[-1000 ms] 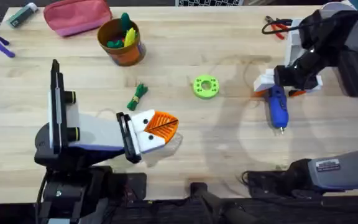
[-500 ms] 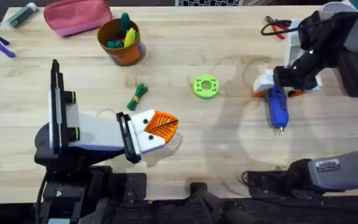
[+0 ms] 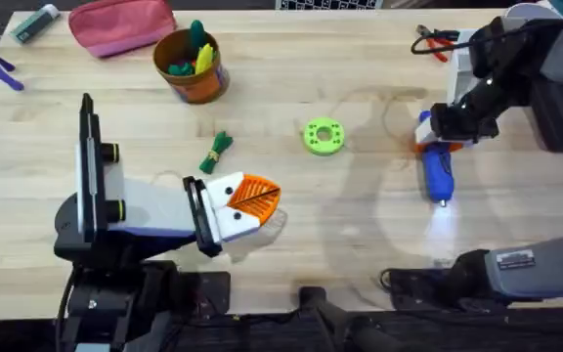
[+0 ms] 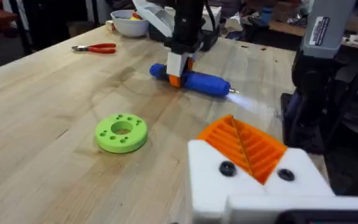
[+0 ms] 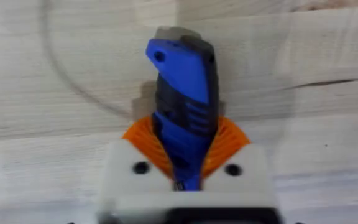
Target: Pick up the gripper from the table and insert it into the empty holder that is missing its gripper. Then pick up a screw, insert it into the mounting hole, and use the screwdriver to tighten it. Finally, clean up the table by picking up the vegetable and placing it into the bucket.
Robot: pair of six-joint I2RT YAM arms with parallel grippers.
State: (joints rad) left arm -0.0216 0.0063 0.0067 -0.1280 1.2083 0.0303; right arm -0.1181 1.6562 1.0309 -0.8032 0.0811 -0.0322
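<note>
At the desk's right side, the right gripper (image 3: 436, 137) clamps the screwdriver (image 3: 437, 170) between its orange pads (image 5: 143, 140), the blue body lying on the wood with its metal tip pointed toward the near edge and a patch of light glowing on the wood just beyond the tip. The left gripper (image 3: 250, 203) rests near the middle of the near edge, its orange pads pressed together with nothing between them. The vegetable (image 3: 216, 152) lies just beyond it, well apart from the bucket (image 3: 192, 65) standing toward the far-left corner. A lime-green disc (image 3: 324, 136) sits mid-desk, and red-handled pliers (image 4: 96, 48) lie near the far-right corner.
</note>
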